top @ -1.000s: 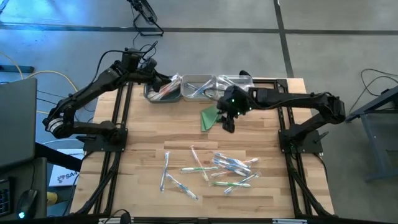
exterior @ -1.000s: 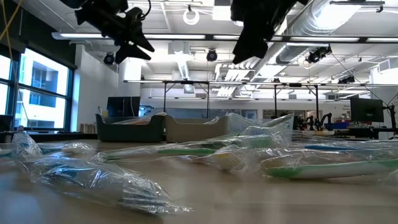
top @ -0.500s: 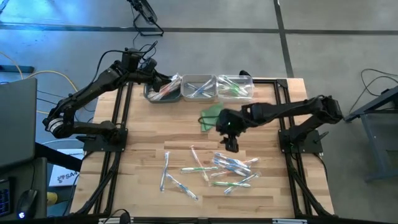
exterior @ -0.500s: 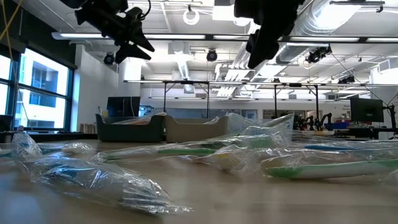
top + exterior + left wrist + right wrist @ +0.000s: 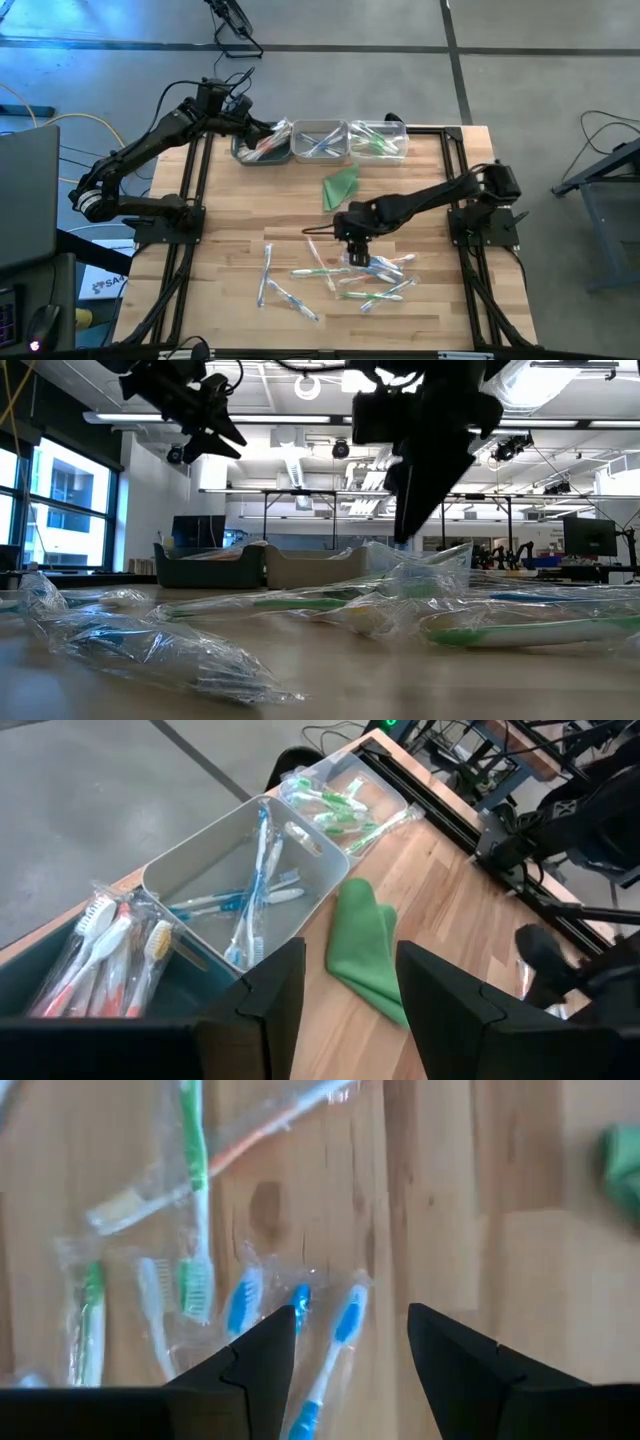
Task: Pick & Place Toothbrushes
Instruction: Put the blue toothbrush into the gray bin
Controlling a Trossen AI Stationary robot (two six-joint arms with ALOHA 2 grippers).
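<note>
Right hand (image 5: 357, 250) is hovering open right over the loose pile of wrapped toothbrushes (image 5: 375, 275) near the front of the tabletop (image 5: 240, 200), nothing in it. Left hand (image 5: 262, 133) sits open and empty above the dark bin (image 5: 258, 152) in the back row, with the green cloth (image 5: 341, 186) lying between.

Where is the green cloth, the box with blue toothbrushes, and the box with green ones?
green cloth (image 5: 341, 186), high view, middle of the fold.
box with blue toothbrushes (image 5: 306, 838), left wrist view, its rim.
box with green toothbrushes (image 5: 404, 126), high view, its rim.
</note>
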